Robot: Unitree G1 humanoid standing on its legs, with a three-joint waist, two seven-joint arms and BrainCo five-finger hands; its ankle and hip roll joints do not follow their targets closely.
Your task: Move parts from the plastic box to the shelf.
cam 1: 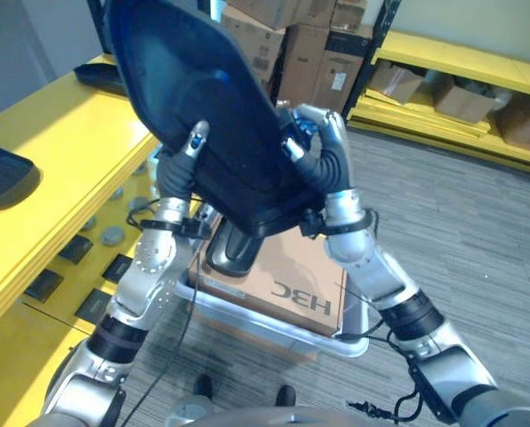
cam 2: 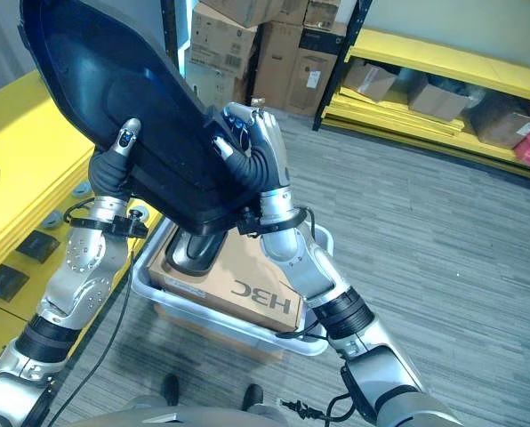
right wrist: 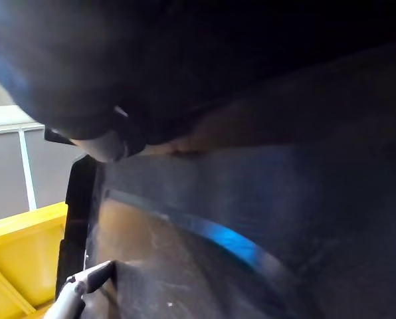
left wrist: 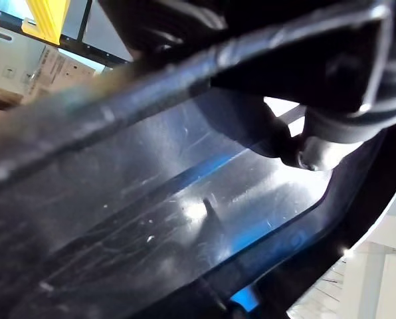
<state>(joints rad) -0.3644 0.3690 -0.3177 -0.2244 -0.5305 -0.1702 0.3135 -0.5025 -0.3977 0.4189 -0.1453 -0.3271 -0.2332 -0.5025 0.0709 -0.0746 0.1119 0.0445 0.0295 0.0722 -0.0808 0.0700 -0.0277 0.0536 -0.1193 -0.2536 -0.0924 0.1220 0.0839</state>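
Note:
I hold a large black shell-shaped plastic part (cam 1: pixel 185 80) tilted up in front of me, above the plastic box (cam 1: pixel 274 329). My left hand (cam 1: pixel 178 173) grips its lower left edge, thumb lying on the inner face. My right hand (cam 1: pixel 327 151) is curled round its lower right edge. Close up, the part's glossy inner surface (left wrist: pixel 185 199) shows in the left wrist view and its dark face (right wrist: pixel 251 199) in the right wrist view. The grey box holds a cardboard carton (cam 1: pixel 292 276) and another black part (cam 1: pixel 234 253). The yellow shelf (cam 1: pixel 60 133) runs along my left.
Two black parts (cam 1: pixel 3 173) (cam 1: pixel 100 78) lie on the yellow shelf top. Small dark items (cam 1: pixel 69 249) sit on its lower level. Stacked cardboard cartons (cam 1: pixel 309 53) and a yellow rack (cam 1: pixel 461 80) stand at the back. Grey carpet (cam 1: pixel 478 222) spreads to the right.

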